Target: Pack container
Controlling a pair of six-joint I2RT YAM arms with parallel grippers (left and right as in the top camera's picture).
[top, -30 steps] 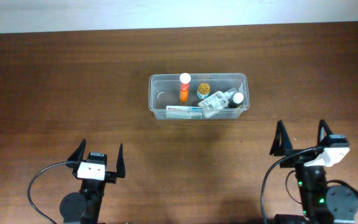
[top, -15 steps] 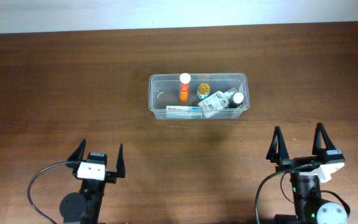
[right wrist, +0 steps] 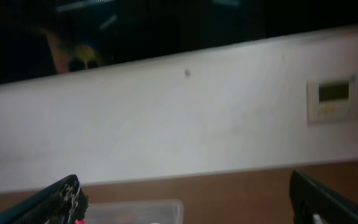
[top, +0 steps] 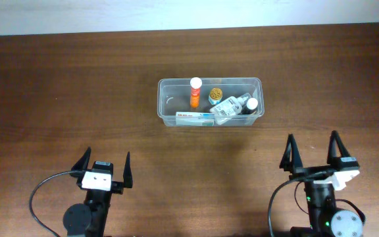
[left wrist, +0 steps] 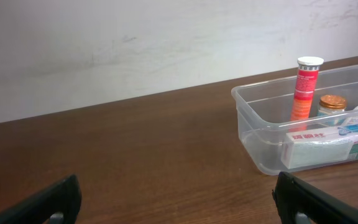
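Observation:
The clear plastic container [top: 166, 104] sits at the middle back of the brown table. Inside it stand an orange tube with a white cap [top: 195, 93] and a small gold-lidded jar [top: 215, 95]. A white box [top: 195, 118] and a white bottle [top: 231, 106] lie in it too. The left wrist view shows the container [left wrist: 257, 143] at right, with the tube [left wrist: 304, 87] upright. My left gripper [top: 103, 164] is open near the front left, empty. Open and empty at the front right is my right gripper [top: 312, 152]; its wrist view catches only the container's rim [right wrist: 135, 208].
A pale wall [left wrist: 166, 43] runs behind the table's far edge. A wall panel with a small display [right wrist: 332, 99] shows in the right wrist view. Black cables [top: 41, 191] loop beside both arm bases at the front.
The right arm has drawn back toward the front edge and turned a little to the left. The left arm and the container's contents are unchanged.

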